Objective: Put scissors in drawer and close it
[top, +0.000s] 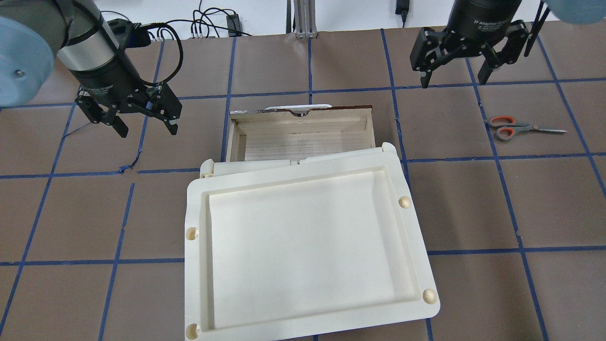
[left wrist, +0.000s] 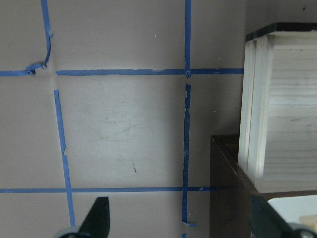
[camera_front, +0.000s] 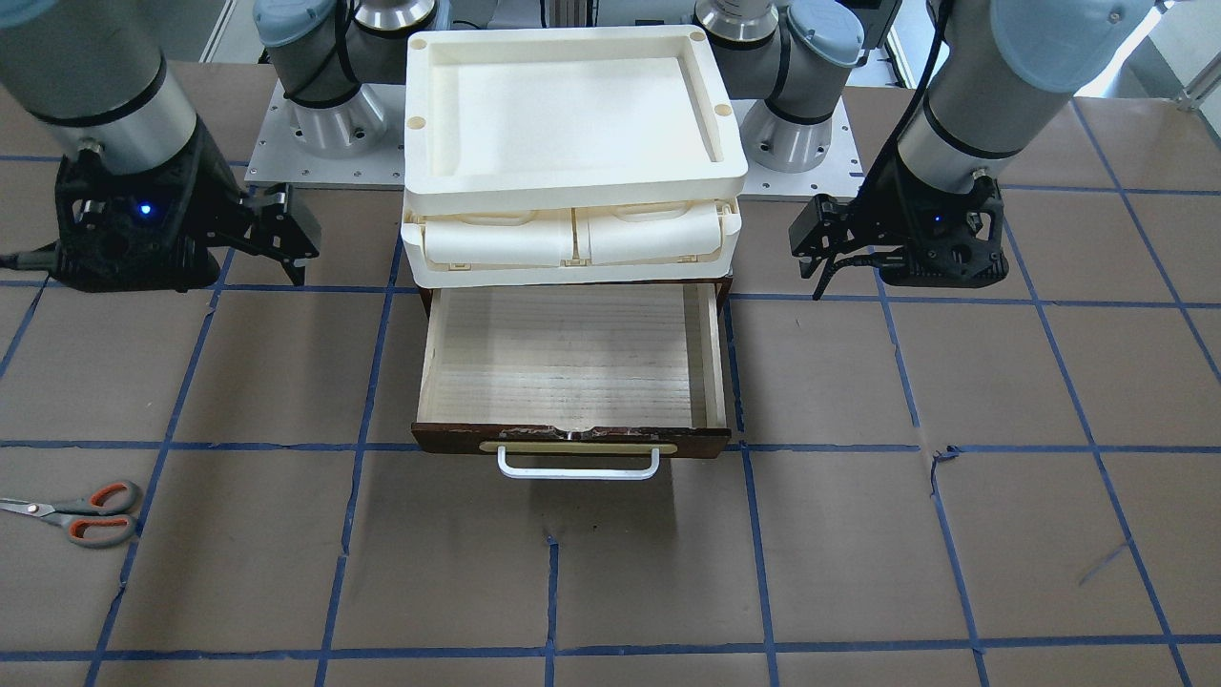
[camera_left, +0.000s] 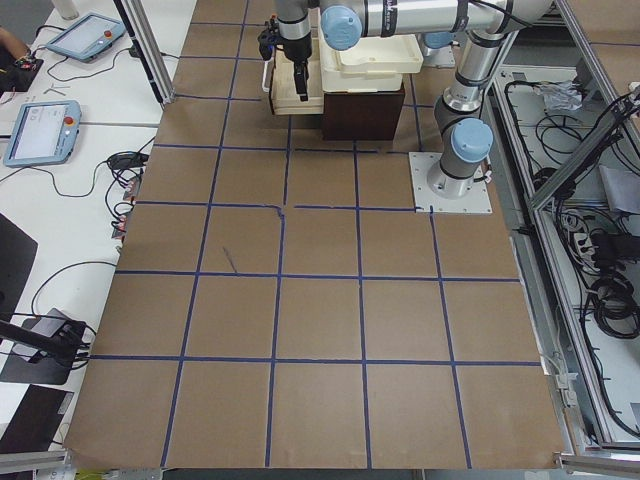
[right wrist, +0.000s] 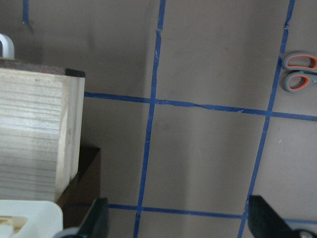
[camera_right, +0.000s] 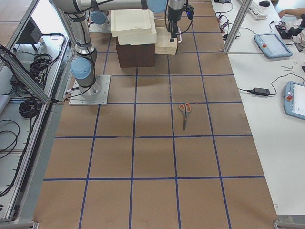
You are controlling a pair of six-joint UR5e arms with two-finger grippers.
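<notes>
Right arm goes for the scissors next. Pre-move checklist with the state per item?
1. Drawer pulled out, inside bare: ok.
2. Scissors flat on the table, blades shut, nothing touching them: ok.
3. Right hand open and empty: ok.
4. Left hand open, off to the drawer's other side: ok.
5. White bar handle unobstructed for the closing push: ok.
6. Right hand's opening wide enough for the scissors: ok.
</notes>
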